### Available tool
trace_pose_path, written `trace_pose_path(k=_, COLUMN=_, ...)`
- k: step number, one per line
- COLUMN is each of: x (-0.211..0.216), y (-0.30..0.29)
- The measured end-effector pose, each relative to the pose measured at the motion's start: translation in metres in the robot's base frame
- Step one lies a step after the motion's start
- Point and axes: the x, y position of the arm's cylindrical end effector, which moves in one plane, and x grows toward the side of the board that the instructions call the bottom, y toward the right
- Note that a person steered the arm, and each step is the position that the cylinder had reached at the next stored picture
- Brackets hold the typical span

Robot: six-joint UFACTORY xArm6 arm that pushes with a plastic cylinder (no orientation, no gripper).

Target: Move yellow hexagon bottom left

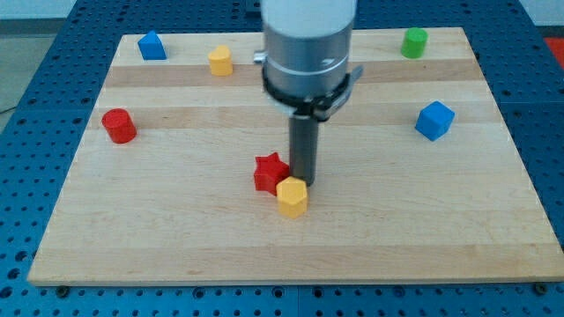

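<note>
The yellow hexagon block [292, 196] lies on the pale wooden board [176, 238], a little below the middle of the board and slightly toward the view's left of centre. Its upper left edge touches the red star-shaped block [270, 172], which lies just above and to the view's left of it. My tip [305, 182], the lower end of the straight dark rod, stands directly at the upper right side of the yellow hexagon block, touching it or nearly so; it is also just beside the right points of the red star-shaped block. The arm has no claw at all, only this rod, so there is nothing to open, close or grip with.

Above the rod, the grey cylindrical body of the arm [308, 40] covers the top centre of the board.

The other blocks are well apart from this group. A red cylinder block [118, 126] stands near the board's left edge. A second, smaller yellow block [220, 61], whose shape is a heart, is near the top, left of the arm. A blue block with a pointed top [152, 45] is in the top left corner. A green cylinder block [414, 42] is near the top right, and a blue cube block [434, 120] lies on the right side. The board rests on a blue perforated table [26, 88].
</note>
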Motion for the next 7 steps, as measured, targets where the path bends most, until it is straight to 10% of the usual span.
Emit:
trace_pose_path(k=3, x=0.006, y=0.098)
trace_pose_path(k=5, x=0.048, y=-0.049)
trace_pose_path(k=7, x=0.055, y=0.006)
